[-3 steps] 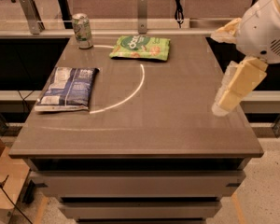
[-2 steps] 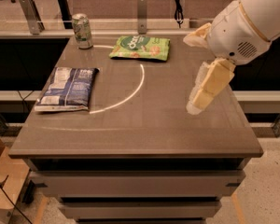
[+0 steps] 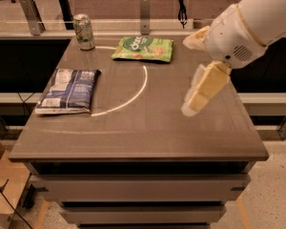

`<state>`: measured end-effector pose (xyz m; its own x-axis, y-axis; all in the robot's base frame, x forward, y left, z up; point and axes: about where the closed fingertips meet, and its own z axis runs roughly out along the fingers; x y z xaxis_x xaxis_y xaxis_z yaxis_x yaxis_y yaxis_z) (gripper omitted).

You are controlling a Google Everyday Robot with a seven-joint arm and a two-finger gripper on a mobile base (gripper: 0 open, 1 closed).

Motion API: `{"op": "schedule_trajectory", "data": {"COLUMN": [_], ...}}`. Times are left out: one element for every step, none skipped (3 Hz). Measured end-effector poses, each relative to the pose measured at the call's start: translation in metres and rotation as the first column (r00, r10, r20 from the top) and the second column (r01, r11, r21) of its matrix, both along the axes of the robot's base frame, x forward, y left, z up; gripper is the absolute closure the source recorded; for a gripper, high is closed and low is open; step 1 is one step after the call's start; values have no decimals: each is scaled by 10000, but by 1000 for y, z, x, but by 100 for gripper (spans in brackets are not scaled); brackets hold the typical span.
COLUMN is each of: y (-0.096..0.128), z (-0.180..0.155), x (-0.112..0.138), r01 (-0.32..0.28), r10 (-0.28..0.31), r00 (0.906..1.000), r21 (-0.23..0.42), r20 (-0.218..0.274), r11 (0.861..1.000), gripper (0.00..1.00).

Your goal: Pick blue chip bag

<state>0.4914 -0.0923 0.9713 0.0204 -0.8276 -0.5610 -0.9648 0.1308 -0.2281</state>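
The blue chip bag (image 3: 69, 90) lies flat on the left side of the brown table (image 3: 143, 132), dark navy with pale patches. My gripper (image 3: 187, 74) hangs over the right part of the table, well to the right of the bag. It is open and empty. One cream finger (image 3: 204, 88) points down and left toward the table top; the other (image 3: 195, 37) juts left from the white wrist.
A green chip bag (image 3: 144, 49) with white letters lies at the back middle. A soda can (image 3: 84, 31) stands at the back left corner. A white arc (image 3: 133, 92) is drawn on the table top. Metal posts stand behind the table.
My arm and gripper have moved left from the table's right edge and further in over its top. The bags and the can have not moved.
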Motion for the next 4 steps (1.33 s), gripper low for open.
{"op": "schedule_trajectory", "data": {"y": [54,99,150,155], "z": [-21,-41,-52,-55], "x": [26,49,71,74], "r01": [-185,-312,-626,-634], "r10": [210,410,794,810], "r00": [9996,9985,9960,9958], "r21": [1251,2359,3159,3215], "r20": [-191,-369,-407,-418], "r11": [9920,9713,9467,9448], "gripper": [0,0,0,0]}}
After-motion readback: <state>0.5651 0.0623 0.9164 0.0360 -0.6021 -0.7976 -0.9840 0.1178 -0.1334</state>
